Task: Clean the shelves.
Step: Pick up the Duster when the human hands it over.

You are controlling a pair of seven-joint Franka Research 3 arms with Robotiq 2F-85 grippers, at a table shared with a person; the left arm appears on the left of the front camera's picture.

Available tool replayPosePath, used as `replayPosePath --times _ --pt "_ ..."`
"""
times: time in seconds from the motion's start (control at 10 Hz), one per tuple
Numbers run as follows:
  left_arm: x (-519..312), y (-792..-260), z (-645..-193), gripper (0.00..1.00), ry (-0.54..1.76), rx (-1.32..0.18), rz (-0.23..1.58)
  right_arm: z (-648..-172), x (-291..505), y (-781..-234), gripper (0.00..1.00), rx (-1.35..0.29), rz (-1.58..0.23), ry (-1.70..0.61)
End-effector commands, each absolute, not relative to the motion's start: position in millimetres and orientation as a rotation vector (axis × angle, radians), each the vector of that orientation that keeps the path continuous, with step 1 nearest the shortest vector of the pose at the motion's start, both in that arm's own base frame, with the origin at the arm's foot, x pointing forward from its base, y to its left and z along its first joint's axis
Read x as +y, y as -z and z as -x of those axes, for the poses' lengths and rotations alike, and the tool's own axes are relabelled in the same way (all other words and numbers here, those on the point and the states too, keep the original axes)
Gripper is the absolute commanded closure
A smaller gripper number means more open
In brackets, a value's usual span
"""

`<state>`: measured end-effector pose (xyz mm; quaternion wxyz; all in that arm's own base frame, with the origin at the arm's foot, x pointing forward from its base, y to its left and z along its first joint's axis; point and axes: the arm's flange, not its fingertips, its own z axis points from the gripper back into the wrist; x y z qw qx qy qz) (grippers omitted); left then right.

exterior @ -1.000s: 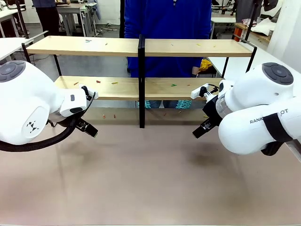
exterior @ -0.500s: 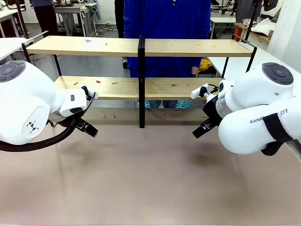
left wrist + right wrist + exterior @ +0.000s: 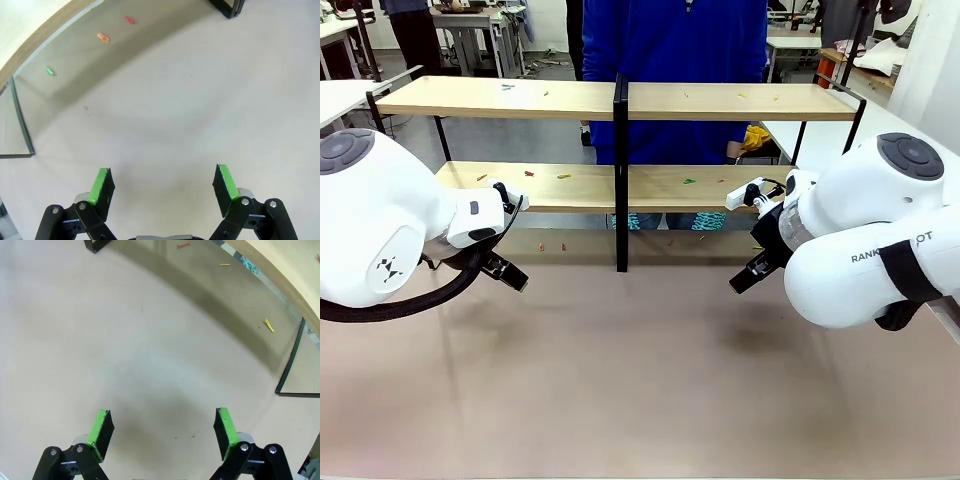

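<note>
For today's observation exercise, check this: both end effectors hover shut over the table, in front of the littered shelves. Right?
No: the left end effector and right end effector hover open, not shut, as both wrist views show.

bits on shelves — too small to identify | person — cut off at top edge

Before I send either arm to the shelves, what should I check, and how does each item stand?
1. Open, empty left gripper: ok.
2. Open, empty right gripper: ok.
3. Both grippers off the shelves: ok.
4. Boards clean: not ok, coloured scraps lie on them.
5. Clean table beneath: not ok, more scraps there.
6. The person clear of the shelves: cannot tell, standing close behind.
</note>
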<state>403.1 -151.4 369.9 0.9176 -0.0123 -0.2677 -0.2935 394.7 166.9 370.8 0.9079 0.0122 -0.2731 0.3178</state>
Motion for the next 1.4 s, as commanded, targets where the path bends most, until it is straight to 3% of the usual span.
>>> replayPosePath --times 0.0,0.3,0.4,0.6,0.9,1.1,1.2,1.3 --pt "-151.5 -370.1 -403.0 0.00 0.604 -0.551 0.025 -394.7 166.9 -370.8 0.00 -0.564 -0.026 -0.655" --pt "-151.4 -370.0 -403.1 0.00 0.604 -0.551 0.025 -394.7 166.9 -370.8 0.00 -0.564 -0.025 -0.656" --pt "-140.5 -382.6 -384.3 0.00 0.679 -0.534 0.123 -386.0 164.6 -377.2 0.00 -0.535 -0.104 -0.686" --pt "-115.4 -440.8 -313.2 0.00 0.639 -0.622 0.070 -340.4 134.2 -433.1 0.00 -0.625 -0.019 -0.575" --pt "-109.2 -496.6 -201.8 0.00 0.664 -0.919 0.028 -256.0 126.9 -509.5 0.00 -0.789 0.002 -0.462" --pt "-109.5 -505.3 -167.1 0.00 0.665 -1.014 -0.007 -211.1 133.9 -543.3 0.00 -0.895 0.047 -0.415" --pt "-112.3 -501.3 -174.8 0.00 0.627 -1.016 -0.050 -211.9 134.1 -541.2 0.00 -0.981 0.209 -0.349" --pt "-146.0 -623.3 -257.3 0.00 0.675 -0.994 0.010 -274.1 146.3 -588.9 0.00 -0.859 -0.004 -0.441"
